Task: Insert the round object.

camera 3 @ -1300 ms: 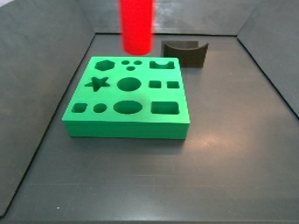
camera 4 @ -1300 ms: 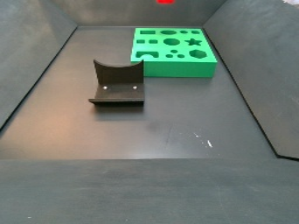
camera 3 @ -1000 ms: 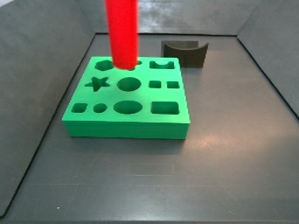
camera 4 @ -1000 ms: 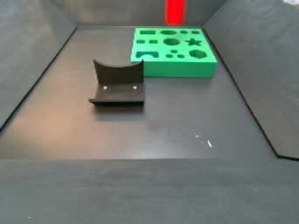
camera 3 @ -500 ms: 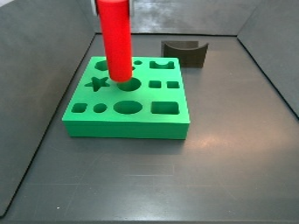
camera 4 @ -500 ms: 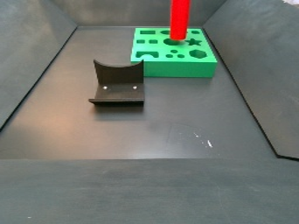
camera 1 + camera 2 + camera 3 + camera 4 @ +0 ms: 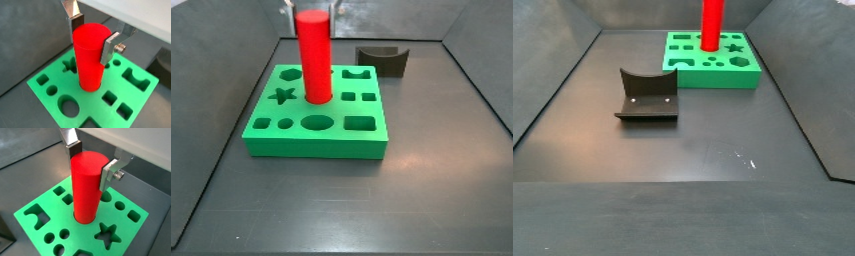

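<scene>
The round object (image 7: 314, 60) is a tall red cylinder peg standing upright with its lower end in the middle round hole of the green block (image 7: 318, 146). It also shows in both side views (image 7: 711, 25) at the middle of the green block (image 7: 714, 79). In both wrist views my gripper (image 7: 92, 42) (image 7: 89, 170) is over the block, its silver fingers (image 7: 111, 47) (image 7: 109, 173) pressed on either side of the peg's top. The peg (image 7: 90, 67) (image 7: 85, 198) hides the hole it stands in.
The green block has several other cut-outs, among them a star (image 7: 283, 96), an oval (image 7: 318, 123) and a square (image 7: 362, 123). The dark fixture with a curved notch (image 7: 385, 60) (image 7: 647, 95) stands apart on the floor. Grey walls ring the bin.
The peg has come down from above the block's far edge and moved towards the middle round hole. Its lower end now sits in that hole.
</scene>
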{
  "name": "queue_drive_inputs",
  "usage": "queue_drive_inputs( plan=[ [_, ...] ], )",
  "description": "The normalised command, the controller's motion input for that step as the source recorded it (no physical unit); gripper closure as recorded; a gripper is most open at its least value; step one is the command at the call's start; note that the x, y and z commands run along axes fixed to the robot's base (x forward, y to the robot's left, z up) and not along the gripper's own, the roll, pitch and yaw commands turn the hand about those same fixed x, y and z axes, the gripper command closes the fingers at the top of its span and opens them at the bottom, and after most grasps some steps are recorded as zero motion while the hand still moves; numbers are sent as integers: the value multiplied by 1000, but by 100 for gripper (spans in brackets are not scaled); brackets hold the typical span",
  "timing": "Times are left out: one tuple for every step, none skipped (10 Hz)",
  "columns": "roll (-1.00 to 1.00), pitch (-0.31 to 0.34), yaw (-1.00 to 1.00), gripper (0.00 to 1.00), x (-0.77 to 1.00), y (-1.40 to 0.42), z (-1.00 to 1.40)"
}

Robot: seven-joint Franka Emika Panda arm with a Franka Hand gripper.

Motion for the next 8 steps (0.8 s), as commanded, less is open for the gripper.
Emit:
queue_drive_inputs(
  plan=[
    [-373,-101,-126,100,206,-40,-269],
    [-317,-86,-94,100,214,-131,-237],
    [-216,-60,-63,100,169,-149,-217],
    [-171,-90,-54,100,74,-200,-257],
    [-147,-101,-40,100,57,-91,-266],
    [-133,-104,-14,100,60,-83,-306],
    [-74,-64,-14,100,71,-14,-251],
    [0,20,0,100,0,0,0]
  ],
)
